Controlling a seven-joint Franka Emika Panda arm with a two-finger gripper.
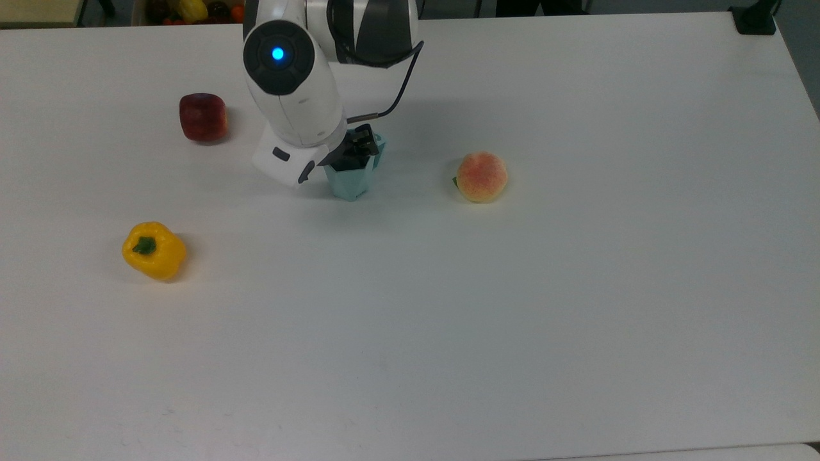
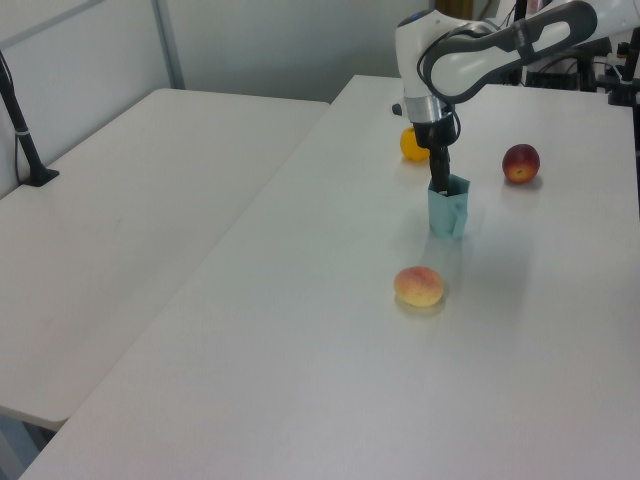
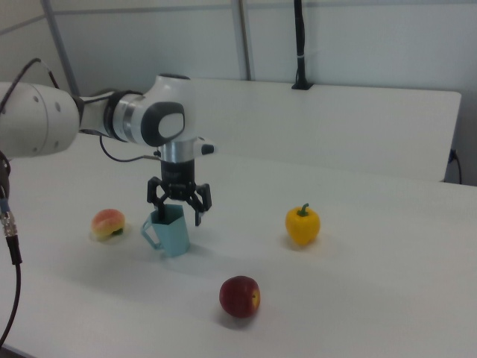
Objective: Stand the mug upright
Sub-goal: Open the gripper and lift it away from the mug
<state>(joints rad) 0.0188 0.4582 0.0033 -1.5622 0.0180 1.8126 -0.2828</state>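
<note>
- Mug upright on the worktop toward its far edge in the top view, between apple and peach.
- Claw spread over the rim, one finger inside, apparently not pinching.
- Probably light, stiff, slick plastic; easily tipped.
- Best hold: rim wall, or across flat facets.

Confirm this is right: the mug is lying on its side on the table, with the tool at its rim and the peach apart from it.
Not quite. The mug stands upright, as the right view shows. The tool is at its rim and the peach sits apart.
</note>
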